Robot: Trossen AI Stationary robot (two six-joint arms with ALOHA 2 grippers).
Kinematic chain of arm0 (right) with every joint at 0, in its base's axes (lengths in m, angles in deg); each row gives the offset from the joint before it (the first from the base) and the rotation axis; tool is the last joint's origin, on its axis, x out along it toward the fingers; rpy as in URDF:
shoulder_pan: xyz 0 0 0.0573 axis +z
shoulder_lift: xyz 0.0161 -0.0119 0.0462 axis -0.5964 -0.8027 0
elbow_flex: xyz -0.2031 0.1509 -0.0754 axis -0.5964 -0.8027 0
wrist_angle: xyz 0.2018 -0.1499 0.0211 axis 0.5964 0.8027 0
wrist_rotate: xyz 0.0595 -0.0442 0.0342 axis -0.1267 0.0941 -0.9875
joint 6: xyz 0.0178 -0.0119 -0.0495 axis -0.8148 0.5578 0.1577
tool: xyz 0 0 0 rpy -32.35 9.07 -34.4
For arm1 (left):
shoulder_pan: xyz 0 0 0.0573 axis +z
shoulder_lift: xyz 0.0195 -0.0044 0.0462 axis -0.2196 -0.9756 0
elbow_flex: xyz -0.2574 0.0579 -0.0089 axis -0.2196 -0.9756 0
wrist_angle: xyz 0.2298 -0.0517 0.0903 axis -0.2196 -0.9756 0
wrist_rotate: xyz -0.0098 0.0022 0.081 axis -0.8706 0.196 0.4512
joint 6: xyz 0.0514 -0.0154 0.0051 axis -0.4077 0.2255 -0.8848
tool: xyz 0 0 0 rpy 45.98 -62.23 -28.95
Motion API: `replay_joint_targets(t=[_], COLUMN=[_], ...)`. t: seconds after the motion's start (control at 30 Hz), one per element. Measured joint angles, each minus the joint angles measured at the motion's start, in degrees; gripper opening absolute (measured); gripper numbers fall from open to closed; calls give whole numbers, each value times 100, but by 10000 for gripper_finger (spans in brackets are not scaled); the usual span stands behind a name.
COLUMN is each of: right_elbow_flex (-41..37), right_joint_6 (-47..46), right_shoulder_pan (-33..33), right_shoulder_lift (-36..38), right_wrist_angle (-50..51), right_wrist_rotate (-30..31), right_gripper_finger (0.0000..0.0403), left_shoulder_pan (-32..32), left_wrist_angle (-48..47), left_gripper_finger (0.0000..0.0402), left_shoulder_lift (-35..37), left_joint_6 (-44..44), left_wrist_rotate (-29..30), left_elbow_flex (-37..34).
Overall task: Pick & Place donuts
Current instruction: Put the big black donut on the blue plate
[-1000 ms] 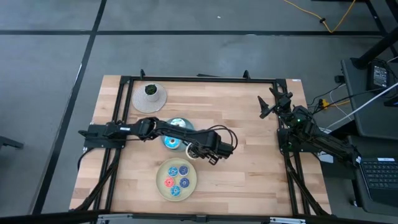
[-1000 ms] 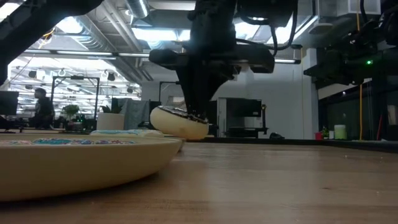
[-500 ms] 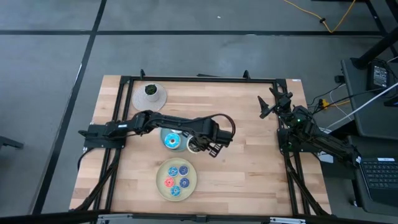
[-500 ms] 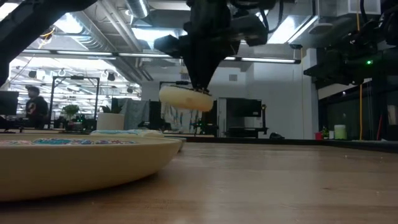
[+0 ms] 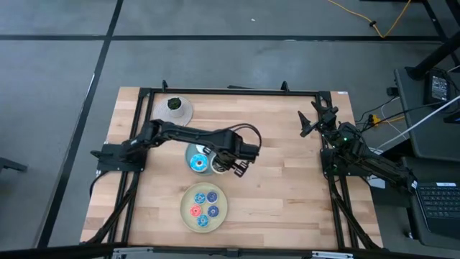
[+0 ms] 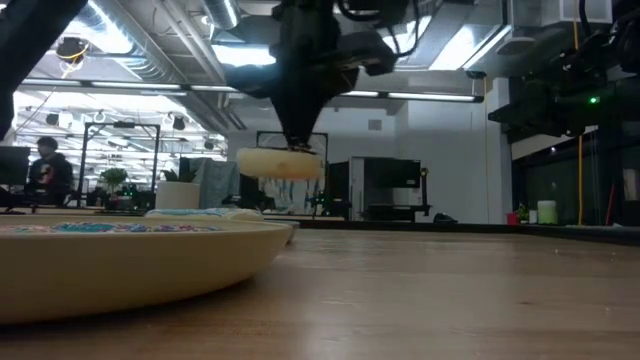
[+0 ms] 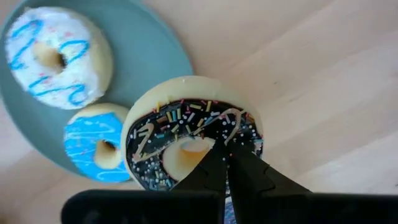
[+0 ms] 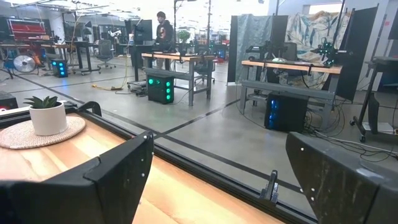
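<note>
Up in the air near the middle of the desk: left gripper [image 7: 225,163], pinched tight on the rim of the chocolate donut [image 7: 189,140], just past the blue plate [image 7: 152,56] with two more donuts. Could slip out if swung fast, such a thin pinch. Over by the right edge: right gripper [image 8: 214,180], waiting, fingers wide apart.
</note>
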Motion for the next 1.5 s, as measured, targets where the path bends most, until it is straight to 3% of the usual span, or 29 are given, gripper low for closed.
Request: replay_joint_targets(t=[0.23,0.4,0.87,1.07,1.5], right_elbow_flex=[0,0,2,0,2], right_joint_6=[0,0,0,0,0], right_shoulder_pan=[1,1,1,1,1], right_shoulder_lift=[1,-1,0,1,-1], right_wrist_angle=[0,0,0,1,0], right_wrist_rotate=[0,0,-1,0,0], right_gripper_finger=[365,365,365,365,365], left_shoulder_pan=[225,413,759,788,819], left_wrist_angle=[645,937,1291,1471,1746], left_gripper_finger=[2,4,3,3,2], left_shoulder_lift=[689,909,907,896,896], left_joint_6=[-362,-737,-1754,-1924,-2120], left_wrist_rotate=[-329,-490,-626,-647,-621], left_elbow_flex=[-1199,-1659,-1867,-2238,-2244])
